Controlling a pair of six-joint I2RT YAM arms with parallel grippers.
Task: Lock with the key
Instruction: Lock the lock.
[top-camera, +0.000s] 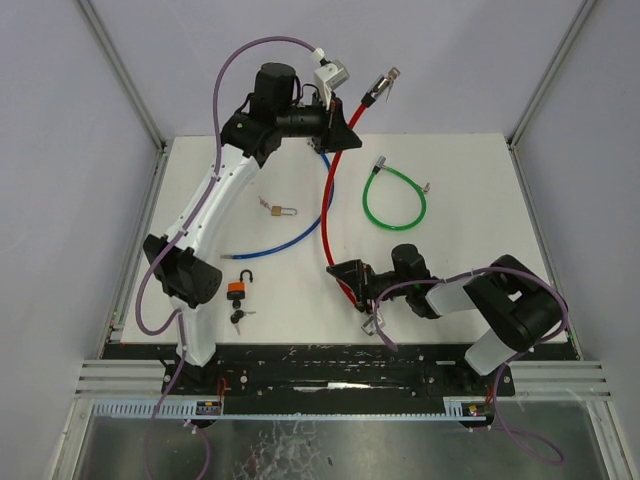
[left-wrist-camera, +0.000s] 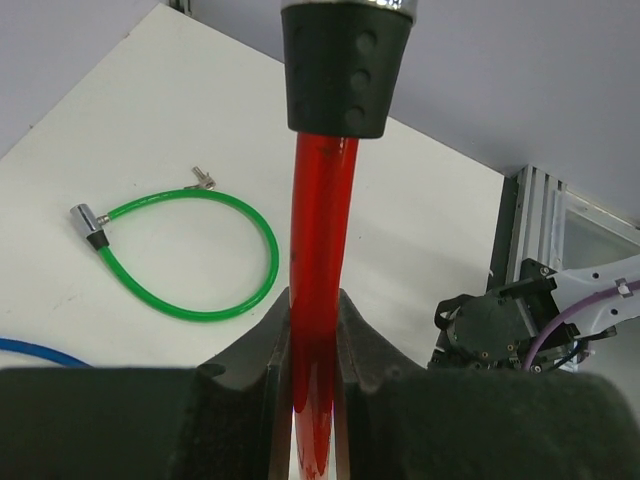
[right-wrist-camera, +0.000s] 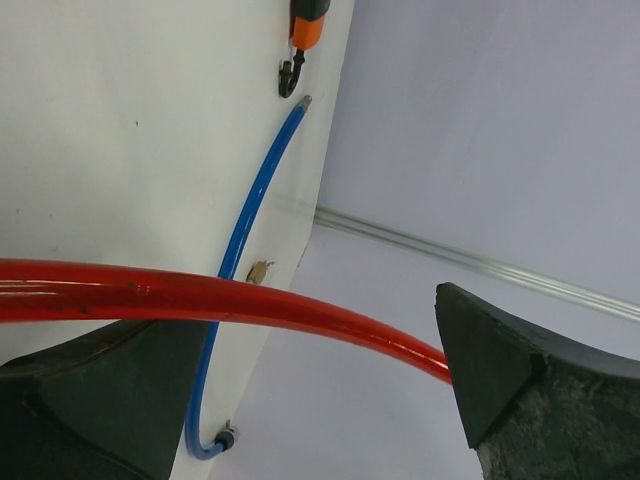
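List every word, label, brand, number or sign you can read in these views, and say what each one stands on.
No text can be read in any view.
On the orange padlock: any marking is too small to read.
On the brass padlock: too small to read.
On the black sleeve of the red cable: only moulded dimples, no letters.
On the small tags at the front rail: too small and blurred to read.
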